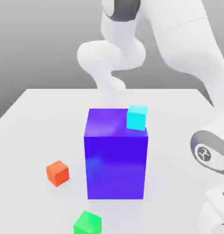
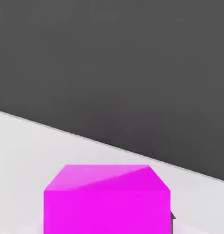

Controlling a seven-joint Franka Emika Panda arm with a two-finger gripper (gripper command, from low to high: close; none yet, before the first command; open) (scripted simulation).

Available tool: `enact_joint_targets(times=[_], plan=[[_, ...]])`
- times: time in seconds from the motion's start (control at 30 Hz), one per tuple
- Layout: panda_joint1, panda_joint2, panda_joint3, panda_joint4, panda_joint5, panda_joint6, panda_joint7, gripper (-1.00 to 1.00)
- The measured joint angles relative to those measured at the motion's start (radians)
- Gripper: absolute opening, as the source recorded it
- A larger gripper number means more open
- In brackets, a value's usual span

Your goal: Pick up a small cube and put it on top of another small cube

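Note:
A magenta cube (image 2: pixel 107 201) sits on the white table, very close in front of the hand camera. In the exterior view the robot's base stands behind a tall blue block (image 1: pixel 116 155), and its hand is at the lower right edge. A small cyan cube (image 1: pixel 137 118) shows at the block's upper back right corner; I cannot tell whether it rests on the block or lies beyond it. A small red cube (image 1: pixel 57 172) lies on the table to the exterior view's left of the block. A small green cube (image 1: pixel 88 223) lies near the front edge.
The tall blue block stands in the middle of the white table (image 1: pixel 36 128). The robot's forearm and wrist fill the exterior view's right side. The table's far edge (image 2: pixel 86 137) meets a dark background.

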State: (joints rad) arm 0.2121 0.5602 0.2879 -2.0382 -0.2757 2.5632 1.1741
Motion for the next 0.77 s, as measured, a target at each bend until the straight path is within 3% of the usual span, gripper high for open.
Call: enact_joint_targets(times=[0.27, 0.5, 0.63, 0.67, 0.77], plan=[[-0.217, -0.189, -0.068, -0.173, 0.07, -0.023, -0.166, -1.0], [-0.432, -0.365, -0.151, -0.346, 0.213, 0.008, -0.381, -1.0], [-0.449, -0.274, -0.176, -0.361, 0.205, 0.119, -0.389, -1.0], [-0.447, -0.244, -0.181, -0.36, 0.197, 0.148, -0.384, 1.0], [-0.447, -0.244, -0.181, -0.36, 0.197, 0.148, -0.384, 1.0]])
